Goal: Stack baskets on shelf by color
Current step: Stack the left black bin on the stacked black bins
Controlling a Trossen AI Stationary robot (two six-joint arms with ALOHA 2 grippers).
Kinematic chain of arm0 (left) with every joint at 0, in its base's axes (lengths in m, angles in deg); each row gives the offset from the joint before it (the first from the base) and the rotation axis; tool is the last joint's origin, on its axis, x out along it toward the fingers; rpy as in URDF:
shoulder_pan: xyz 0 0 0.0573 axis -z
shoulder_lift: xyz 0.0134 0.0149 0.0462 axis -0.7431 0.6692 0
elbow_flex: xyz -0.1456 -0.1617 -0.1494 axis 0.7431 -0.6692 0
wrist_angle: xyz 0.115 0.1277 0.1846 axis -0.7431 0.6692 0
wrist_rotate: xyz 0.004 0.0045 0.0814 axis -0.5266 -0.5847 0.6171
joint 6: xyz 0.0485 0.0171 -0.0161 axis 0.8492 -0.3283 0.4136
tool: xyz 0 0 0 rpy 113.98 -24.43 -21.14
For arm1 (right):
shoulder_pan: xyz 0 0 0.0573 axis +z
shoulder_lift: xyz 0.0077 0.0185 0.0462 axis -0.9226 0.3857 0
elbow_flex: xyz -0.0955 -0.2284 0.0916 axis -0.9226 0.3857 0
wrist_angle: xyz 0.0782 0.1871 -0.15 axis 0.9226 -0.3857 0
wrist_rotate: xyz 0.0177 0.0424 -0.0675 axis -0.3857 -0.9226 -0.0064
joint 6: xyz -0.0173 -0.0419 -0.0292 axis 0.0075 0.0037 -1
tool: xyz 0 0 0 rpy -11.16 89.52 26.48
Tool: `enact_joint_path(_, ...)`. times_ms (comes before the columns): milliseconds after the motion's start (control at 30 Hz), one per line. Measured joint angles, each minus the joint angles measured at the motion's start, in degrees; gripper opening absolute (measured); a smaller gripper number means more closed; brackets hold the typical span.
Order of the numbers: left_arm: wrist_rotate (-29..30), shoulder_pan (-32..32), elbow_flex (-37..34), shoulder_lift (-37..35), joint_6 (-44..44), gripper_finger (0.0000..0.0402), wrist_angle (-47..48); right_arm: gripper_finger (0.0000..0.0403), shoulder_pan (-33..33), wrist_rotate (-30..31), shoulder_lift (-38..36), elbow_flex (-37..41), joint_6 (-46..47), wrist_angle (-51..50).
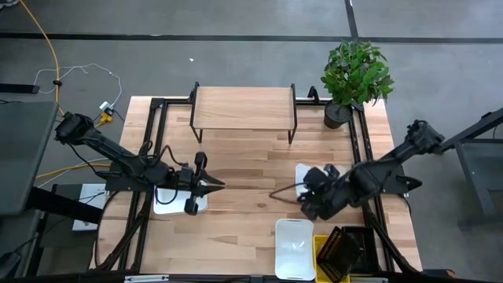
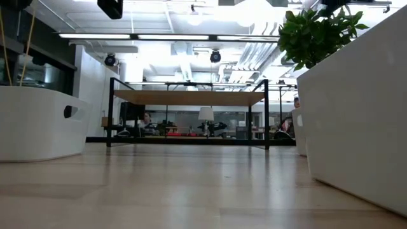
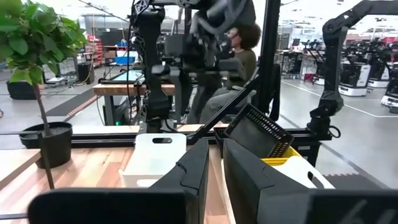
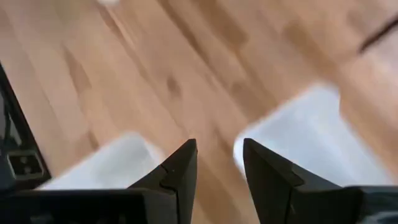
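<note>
The right tool (image 1: 313,200) hangs low over the counter (image 1: 244,169) with its two fingers a little apart and nothing between them. Just behind it, toward the far edge, lies one white basket (image 1: 305,174), partly hidden by the arm. Just in front of it, at the near edge, sits a second white basket (image 1: 295,248), and beside that one a dark mesh basket (image 1: 334,253) is tipped up on its side, a yellow container next to it. In the right wrist view bare wood shows between the fingers, with pale basket shapes to either side.

The left tool (image 1: 206,184) points across the counter toward the right arm, its fingers nearly together and empty. Directly beneath it rests another white basket (image 1: 174,200).

The shelf (image 1: 243,108) stands well beyond both tools and carries nothing yet, so stacking has apparently not begun. A potted plant (image 1: 354,75) stands at its right end.

These baskets look light, thin-walled and stiff, with smooth plastic that could slip. The best hold is probably one wall pinched just below the rim, near the middle of a side, so the basket hangs level. The tipped dark one would need righting or a grip on its upper wall.
</note>
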Motion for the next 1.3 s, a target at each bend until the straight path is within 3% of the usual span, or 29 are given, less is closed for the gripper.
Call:
enact_joint_path(333, 0.01, 0.15, 0.0, 0.02, 0.01, 0.0038, 0.0, 0.0119, 8.67, -7.37, 3.01, -0.01, 22.73, -13.69)
enact_joint_path(533, 0.01, 0.17, 0.0, 0.02, 0.01, 0.004, 0.0, 0.0119, 12.55, -9.81, 3.52, -0.01, 32.04, -14.06)
enact_joint_path(633, 0.0, 0.17, 0.0, 0.04, 0.01, 0.004, 0.0, 0.0119, 14.22, -14.43, 4.43, 0.02, 36.34, -14.11)
enact_joint_path(867, 0.0, 0.17, 0.0, 0.07, 0.01, 0.0037, 0.02, 0.0119, 17.45, -22.13, 7.15, 0.02, 41.84, -13.82)
enact_joint_path(1300, -0.01, 0.17, 0.02, 0.07, -1.08, 0.004, 1.32, 0.0119, 20.27, -22.53, 8.63, 0.04, 44.49, -9.22)
